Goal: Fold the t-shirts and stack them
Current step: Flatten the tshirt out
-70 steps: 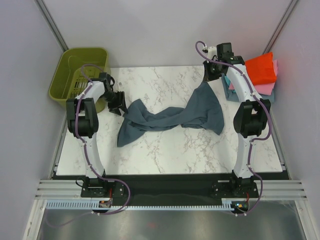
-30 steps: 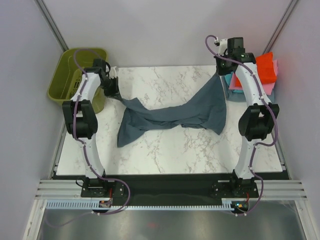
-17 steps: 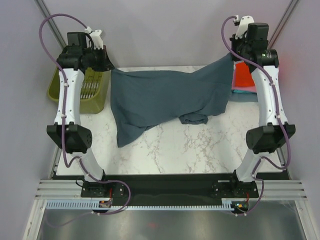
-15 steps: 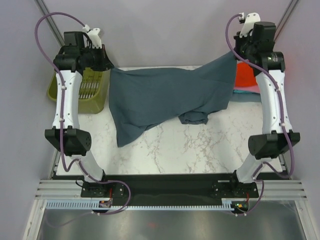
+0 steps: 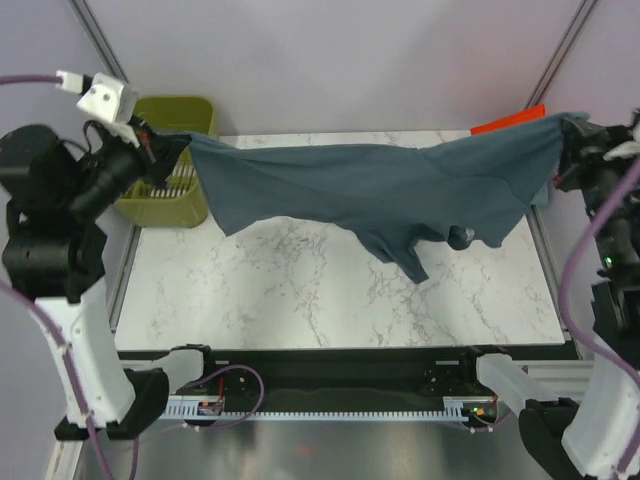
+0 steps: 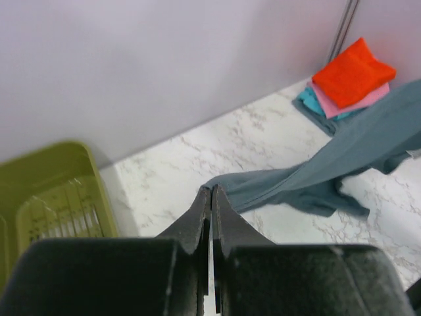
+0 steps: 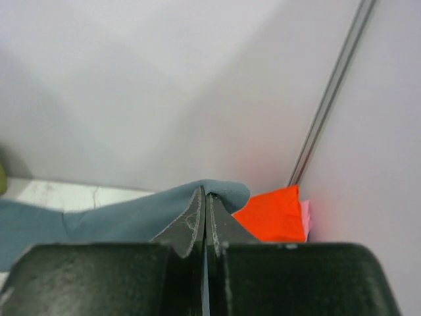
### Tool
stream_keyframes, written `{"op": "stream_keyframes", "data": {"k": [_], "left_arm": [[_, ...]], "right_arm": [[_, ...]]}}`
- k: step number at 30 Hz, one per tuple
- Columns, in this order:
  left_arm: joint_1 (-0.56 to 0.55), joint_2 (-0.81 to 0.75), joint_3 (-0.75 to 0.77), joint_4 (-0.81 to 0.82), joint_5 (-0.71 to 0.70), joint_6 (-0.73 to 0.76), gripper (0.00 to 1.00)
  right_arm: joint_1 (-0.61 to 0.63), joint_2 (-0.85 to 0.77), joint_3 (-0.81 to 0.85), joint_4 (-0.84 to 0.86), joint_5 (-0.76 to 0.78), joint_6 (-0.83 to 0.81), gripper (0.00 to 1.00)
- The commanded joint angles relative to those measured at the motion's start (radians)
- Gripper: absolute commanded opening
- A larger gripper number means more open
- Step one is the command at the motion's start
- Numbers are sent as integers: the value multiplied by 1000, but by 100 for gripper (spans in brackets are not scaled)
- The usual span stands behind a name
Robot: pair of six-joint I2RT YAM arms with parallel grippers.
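Observation:
The slate blue-grey t-shirt [image 5: 370, 185] hangs stretched wide in the air above the marble table [image 5: 300, 290]. My left gripper [image 5: 178, 142] is shut on its left corner, seen pinched at the tips in the left wrist view [image 6: 211, 191]. My right gripper [image 5: 572, 126] is shut on the right corner, where cloth bulges over the tips [image 7: 204, 192]. A sleeve dangles low at the shirt's middle right. At the table's back right lies the stack of folded t-shirts: red-orange [image 6: 354, 72] on pink [image 6: 370, 99] on teal [image 6: 308, 99]. From above only a red-orange sliver [image 5: 508, 120] shows.
The olive-green plastic basket [image 5: 180, 110] stands on the table's back left corner, just behind my left gripper, and shows in the left wrist view [image 6: 46, 191]. Grey walls close in the back and both sides. Both arms are raised high, near the camera.
Both arms have risen and spread further apart. The blue-grey shirt has come off the table and is pulled taut between them; its hanging part has swung right.

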Motion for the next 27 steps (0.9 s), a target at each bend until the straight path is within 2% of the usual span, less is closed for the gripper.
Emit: {"op": "stream_keyframes", "data": {"k": [1,6,9,13,16,21,23,27], "left_arm": [[5,-98,-17,56,13,69,2],[5,-149,35,71,-21,81,2],[5,-121,131,71,-30,77,2],[5,-54,199,79,-41,103,2],[5,-13,176,96,-67,119,2],[5,81,46,100,-93,147,2],[5,138,-20,117,-104,158,2],[5,252,-103,143,-83,176,2]], "right_arm": [[1,-54,54,6,81,29,0],[0,-86,204,-5,152,23,0],[0,-23,345,-3,187,2,0],[0,55,435,62,195,-26,0],[0,81,371,153,199,-34,0],[0,155,168,228,131,-24,0],[1,202,74,285,114,-23,0],[1,339,9,317,35,-17,0]]}}
